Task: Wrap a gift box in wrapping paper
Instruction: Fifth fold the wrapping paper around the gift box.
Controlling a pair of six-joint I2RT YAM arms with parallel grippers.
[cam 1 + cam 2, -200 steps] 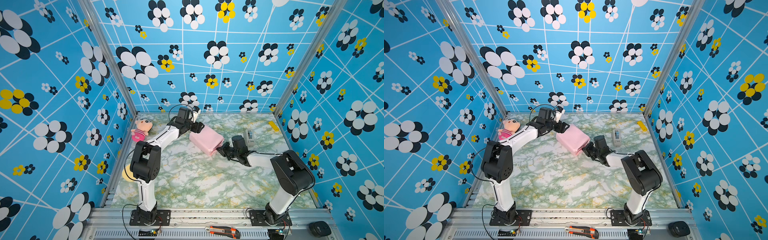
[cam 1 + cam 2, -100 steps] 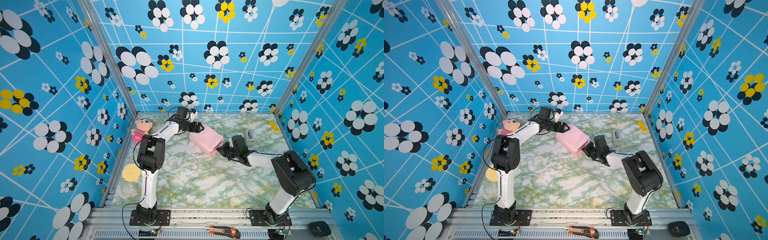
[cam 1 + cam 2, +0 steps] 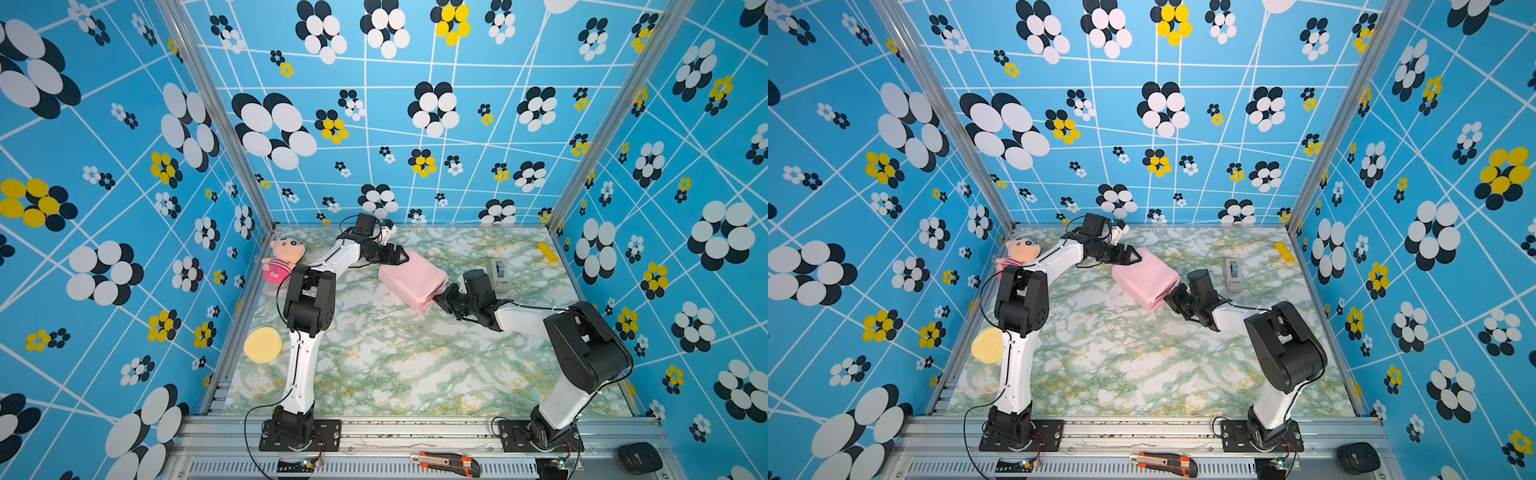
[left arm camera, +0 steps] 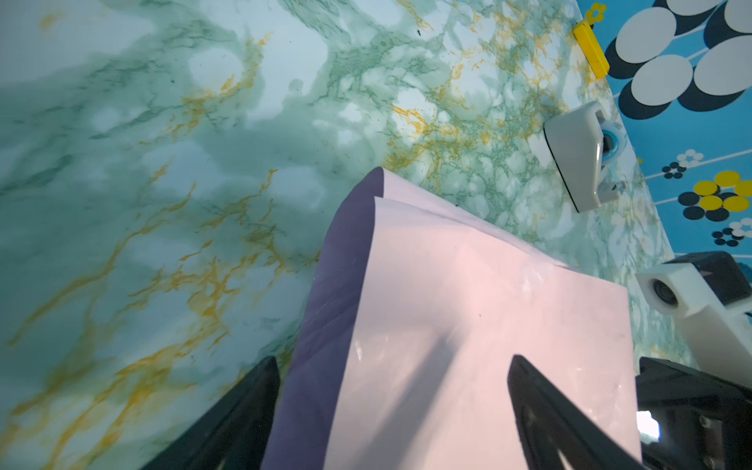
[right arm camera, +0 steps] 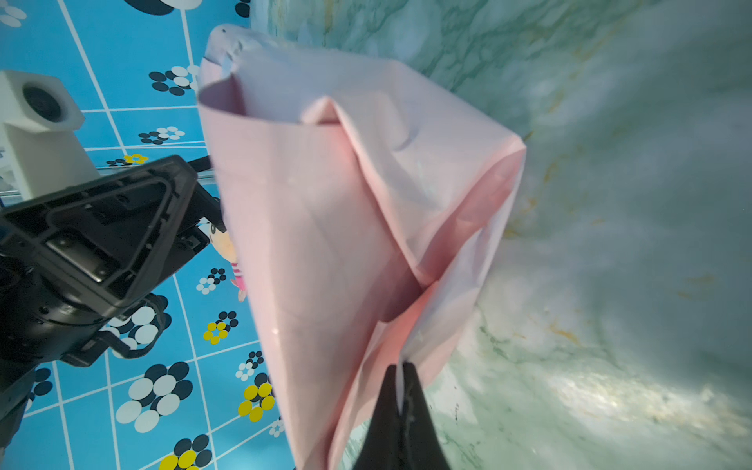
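The wrapping paper (image 3: pixel 413 278) (image 3: pixel 1146 276) lies at the back middle of the table as a pale pink bundle. A lilac side shows in the left wrist view (image 4: pixel 325 293). The gift box is hidden; the paper covers whatever is inside. My left gripper (image 3: pixel 401 255) (image 3: pixel 1136 255) (image 4: pixel 392 360) is open at the bundle's far left end, one finger beside the lilac side and the other over the pink top. My right gripper (image 3: pixel 438 297) (image 3: pixel 1169 297) (image 5: pixel 401 368) is shut on a folded flap of paper (image 5: pixel 407 244) at the near right end.
A grey tape dispenser (image 3: pixel 500 272) (image 4: pixel 578 158) stands just right of the bundle. A plush doll (image 3: pixel 282 257) lies by the left wall, a yellow round sponge (image 3: pixel 262 345) beside the left arm, and a yellow block (image 3: pixel 547 252) at the back right. A utility knife (image 3: pixel 446 462) rests on the front rail.
The left arm's elbow has risen and shifted right, uncovering the yellow sponge. Its gripper stays at the bundle's far end with jaws spread wider. The right arm has not moved.
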